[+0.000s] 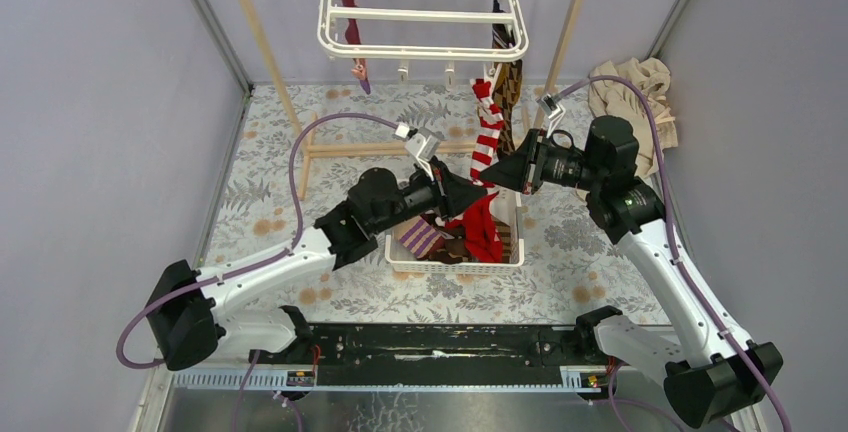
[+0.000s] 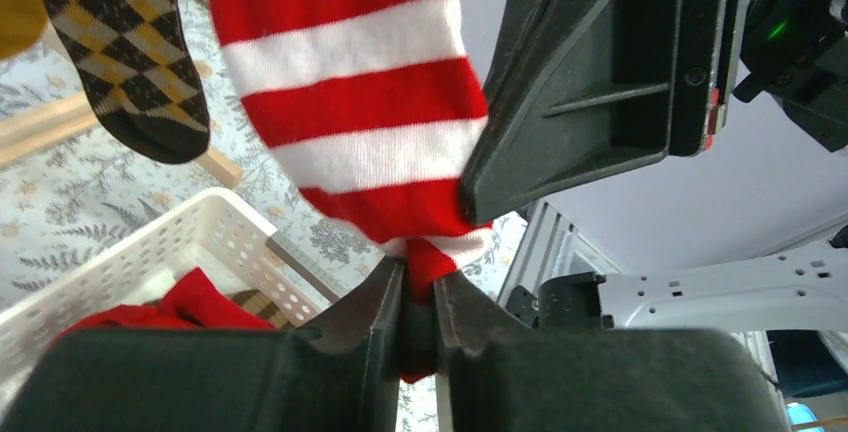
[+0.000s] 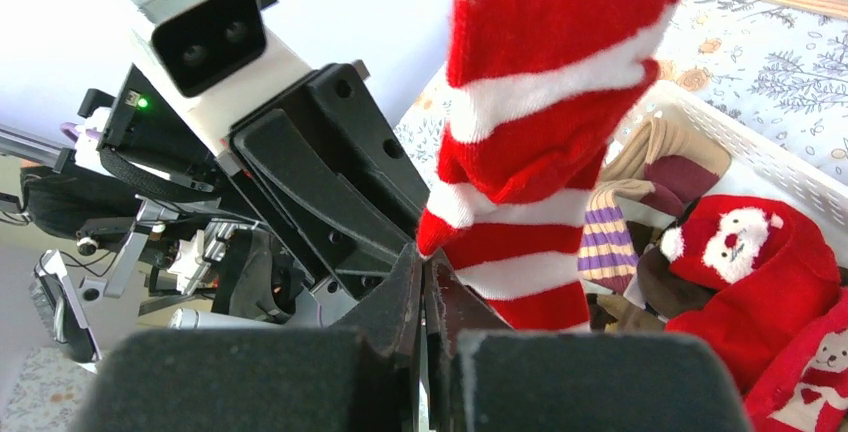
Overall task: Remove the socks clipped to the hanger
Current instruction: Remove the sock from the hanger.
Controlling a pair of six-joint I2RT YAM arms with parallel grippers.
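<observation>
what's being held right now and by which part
The left gripper pinches the red-white striped sock by its lower tip. The right gripper is shut against its edge; a grip there cannot be told.

basket (image 1: 455, 268) as reference. straight above it: jammed, striped sock (image 1: 488, 127) dangles there, left gripper (image 1: 480, 193) and right gripper (image 1: 497, 178) crowd in from both sides. behind basket: wooden frame (image 1: 350, 150), hanger (image 1: 420, 12) overhead. front of basket: bare tabletop (image 1: 450, 292) strip, passable.
</observation>
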